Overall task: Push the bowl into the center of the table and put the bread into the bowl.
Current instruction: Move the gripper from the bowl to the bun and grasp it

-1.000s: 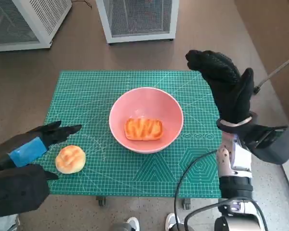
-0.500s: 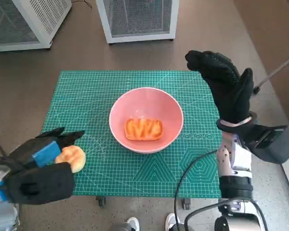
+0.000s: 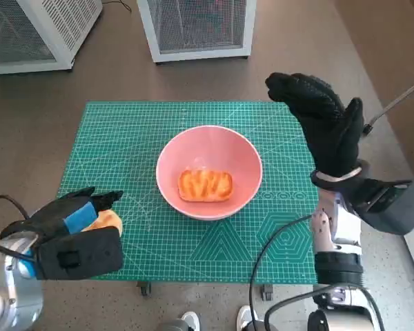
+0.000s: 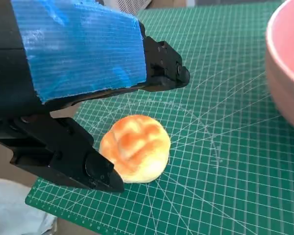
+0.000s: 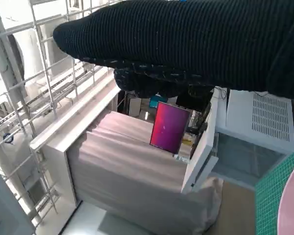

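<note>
Right now I see my left hand (image 3: 69, 224) over the round bread roll (image 4: 135, 148) at the mat's near left, fingers apart around it, not gripping, pink bowl (image 3: 209, 141) mid-mat holding a glazed bread (image 3: 205, 185), my right hand (image 3: 324, 121) raised at far right, fingers spread, holding nothing.

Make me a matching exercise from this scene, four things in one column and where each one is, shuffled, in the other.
Things:
1. pink bowl
2. striped bread
3. round bun
4. right hand

Places:
A. near the mat's left front corner, by the left hand
B. raised over the mat's right edge
C. middle of the green mat
D. inside the bowl

Pairs: 1-C, 2-D, 3-A, 4-B
</note>
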Controlling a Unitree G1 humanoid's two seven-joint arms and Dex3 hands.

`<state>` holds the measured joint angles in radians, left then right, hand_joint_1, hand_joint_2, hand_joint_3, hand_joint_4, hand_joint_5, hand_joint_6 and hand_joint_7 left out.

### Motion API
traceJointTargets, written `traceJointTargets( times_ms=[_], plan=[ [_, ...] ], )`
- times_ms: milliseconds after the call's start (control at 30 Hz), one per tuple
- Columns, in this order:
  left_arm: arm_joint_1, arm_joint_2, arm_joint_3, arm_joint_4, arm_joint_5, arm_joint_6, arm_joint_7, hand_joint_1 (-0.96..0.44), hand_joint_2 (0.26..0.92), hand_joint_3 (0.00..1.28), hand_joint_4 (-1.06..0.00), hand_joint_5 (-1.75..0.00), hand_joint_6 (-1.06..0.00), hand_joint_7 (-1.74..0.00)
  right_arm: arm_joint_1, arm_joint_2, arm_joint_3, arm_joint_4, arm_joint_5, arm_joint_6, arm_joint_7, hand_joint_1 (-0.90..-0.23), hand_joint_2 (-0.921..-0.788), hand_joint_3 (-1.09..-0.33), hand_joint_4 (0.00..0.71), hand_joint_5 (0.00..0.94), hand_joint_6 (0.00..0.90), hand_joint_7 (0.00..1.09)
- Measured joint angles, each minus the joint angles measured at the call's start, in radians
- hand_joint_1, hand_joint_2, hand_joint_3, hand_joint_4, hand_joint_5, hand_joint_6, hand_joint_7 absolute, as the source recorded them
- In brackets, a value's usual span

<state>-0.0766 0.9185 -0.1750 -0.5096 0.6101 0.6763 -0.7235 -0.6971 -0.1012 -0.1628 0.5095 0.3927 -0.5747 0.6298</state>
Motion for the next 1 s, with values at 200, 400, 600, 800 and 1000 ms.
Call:
traceJointTargets(
  times_ms=[200,400,600,800,1000],
  plan=[
    [-0.020,-0.022,-0.037,0.062,0.024,0.001,0.000,0.05,0.750,0.02,-0.19,-0.01,-0.37,-0.03,0.000,-0.001,-0.001,0.000,0.000,0.000,0.000,-0.686,-0.921,-0.680,0.221,0.001,0.188,0.31],
    [-0.028,-0.041,-0.061,0.112,0.051,-0.003,0.007,0.05,0.774,0.03,-0.27,-0.02,-0.44,-0.04,0.000,-0.002,-0.003,0.000,0.000,0.000,0.000,-0.681,-0.921,-0.679,0.221,0.001,0.188,0.31],
    [-0.039,-0.069,-0.076,0.172,0.076,-0.031,0.051,0.06,0.809,0.04,-0.39,-0.03,-0.52,-0.04,0.000,-0.003,-0.003,0.000,0.000,-0.001,0.001,-0.680,-0.921,-0.679,0.221,0.001,0.188,0.31],
    [-0.049,-0.103,-0.091,0.247,0.101,-0.055,0.100,0.08,0.845,0.06,-0.66,-0.10,-0.63,-0.04,0.000,-0.003,-0.003,-0.001,0.000,0.000,0.001,-0.680,-0.921,-0.678,0.221,0.001,0.189,0.31],
    [-0.061,-0.111,-0.097,0.297,0.127,-0.082,0.134,0.27,0.903,0.11,-0.65,-0.96,-0.78,-0.05,0.000,-0.003,-0.003,-0.004,0.000,0.001,0.002,-0.680,-0.921,-0.677,0.222,0.001,0.190,0.31]
  ],
)
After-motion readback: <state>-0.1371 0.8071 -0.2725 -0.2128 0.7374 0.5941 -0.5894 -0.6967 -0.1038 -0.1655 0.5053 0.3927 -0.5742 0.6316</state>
